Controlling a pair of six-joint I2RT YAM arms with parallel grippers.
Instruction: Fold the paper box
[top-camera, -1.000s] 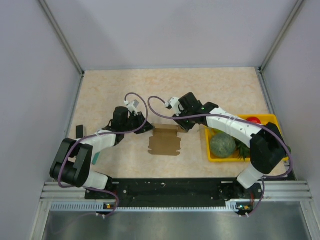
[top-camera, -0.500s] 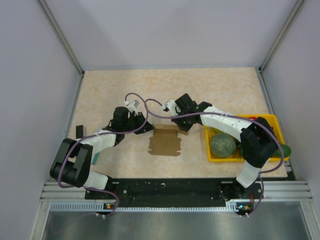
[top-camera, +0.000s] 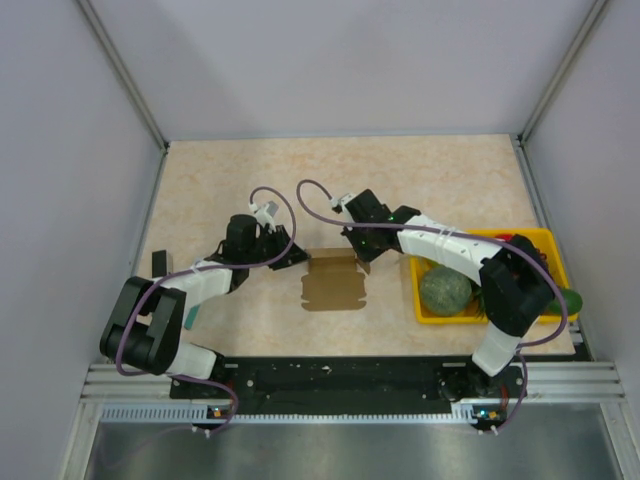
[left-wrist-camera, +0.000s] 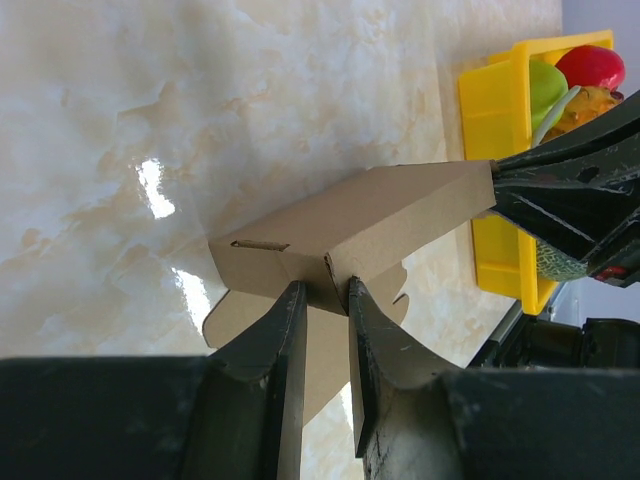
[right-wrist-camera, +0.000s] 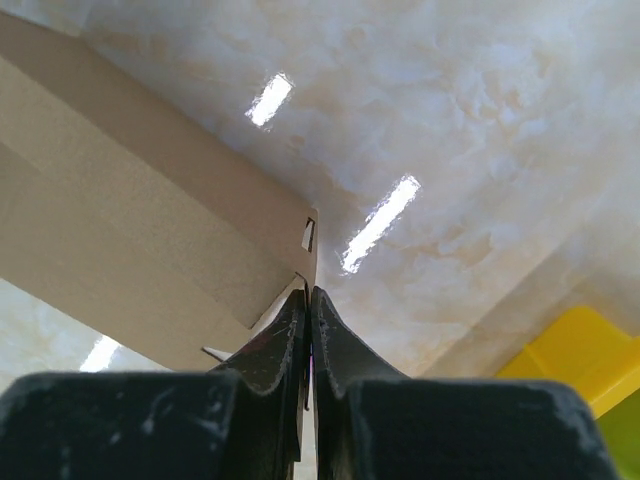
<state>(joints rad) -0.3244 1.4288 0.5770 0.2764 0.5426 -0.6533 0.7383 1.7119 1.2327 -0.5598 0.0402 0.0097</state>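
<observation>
since a second ago the right jaws (right-wrist-camera: 308, 292) have pressed together on one end of the raised wall of the paper box (top-camera: 335, 285). left jaws (left-wrist-camera: 322, 292) pinch the other end. one wall stands; the rest looks unfolded between them.

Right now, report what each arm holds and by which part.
Both hold the paper box: left fingers pinch one end of its raised far flap, right fingers are shut on the other end.
</observation>
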